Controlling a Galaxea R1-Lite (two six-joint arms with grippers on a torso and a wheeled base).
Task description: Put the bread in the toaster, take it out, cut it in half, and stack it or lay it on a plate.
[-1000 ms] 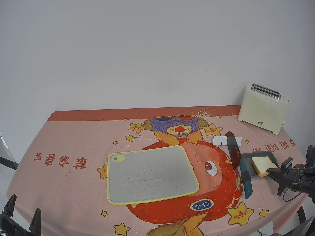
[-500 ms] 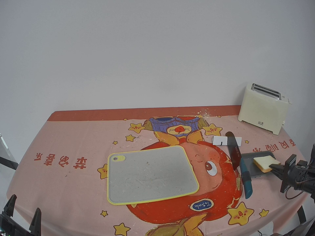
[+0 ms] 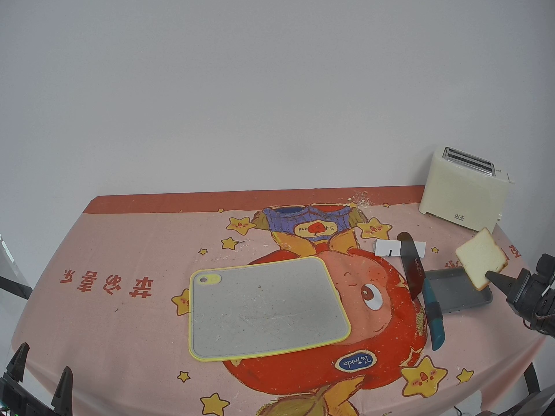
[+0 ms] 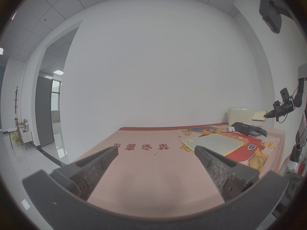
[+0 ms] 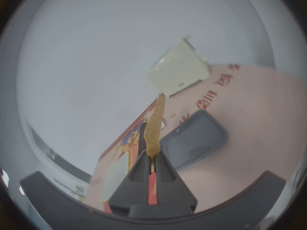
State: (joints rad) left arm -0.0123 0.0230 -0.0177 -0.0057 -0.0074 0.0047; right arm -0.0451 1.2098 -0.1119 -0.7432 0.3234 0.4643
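Your right gripper (image 3: 496,277) pinches the bread (image 3: 481,257) by one corner only, its fingers clamped on the lower edge. The slice stands tilted above them, and the toaster (image 3: 465,190) is just beyond its top. So thin a hold on soft crumb could tear, or let the slice swing, and it may not drop cleanly into the toaster. Your left gripper (image 4: 156,157) hangs spread wide, holding nothing. A second ago the bread lay flat on the dark tray (image 3: 457,296); now it is lifted clear, and the tray lies bare below the fingertips.
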